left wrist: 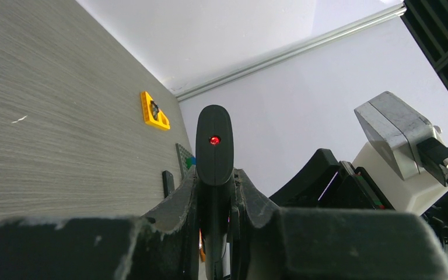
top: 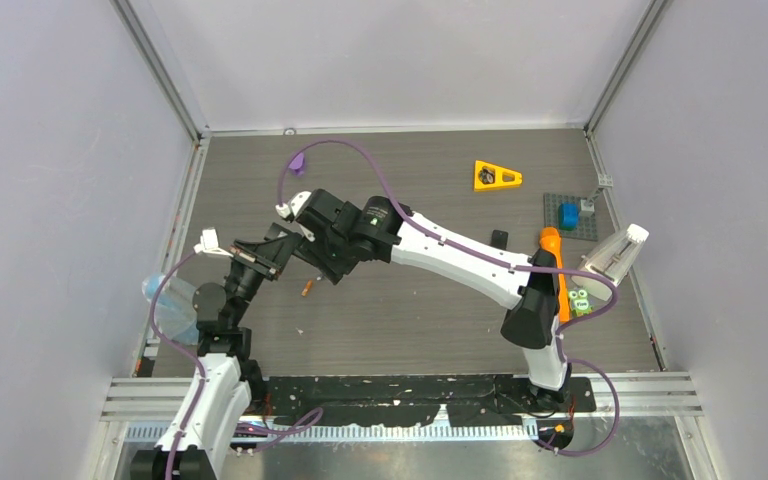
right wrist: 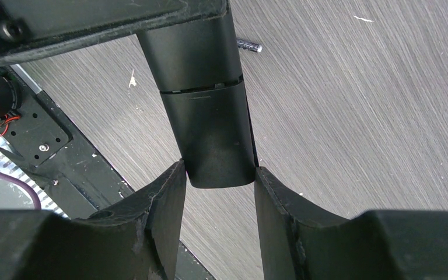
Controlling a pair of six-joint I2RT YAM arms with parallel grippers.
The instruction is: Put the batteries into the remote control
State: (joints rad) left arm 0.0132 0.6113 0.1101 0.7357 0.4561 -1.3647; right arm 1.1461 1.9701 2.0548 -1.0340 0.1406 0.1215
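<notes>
The black remote [left wrist: 214, 140] stands edge-on in the left wrist view, its red light facing the camera. My left gripper [left wrist: 216, 182] is shut on its body. In the right wrist view the remote [right wrist: 210, 116] shows a seam across its back. Its lower end sits between the fingers of my right gripper [right wrist: 217, 175], which touch it on both sides. Both grippers meet left of centre, left gripper [top: 282, 247] and right gripper [top: 312, 262]. One orange battery [top: 306, 289] lies on the table just below them. A dark grey battery [right wrist: 248, 45] lies beyond the remote.
A yellow wedge [top: 497, 176] lies at the back. A grey baseplate [top: 585, 228] with a blue block, a thick orange stick [top: 551, 245], a small black piece [top: 500, 238] and a green toy [top: 580, 298] are on the right. A clear bottle [top: 165, 300] lies at the left edge.
</notes>
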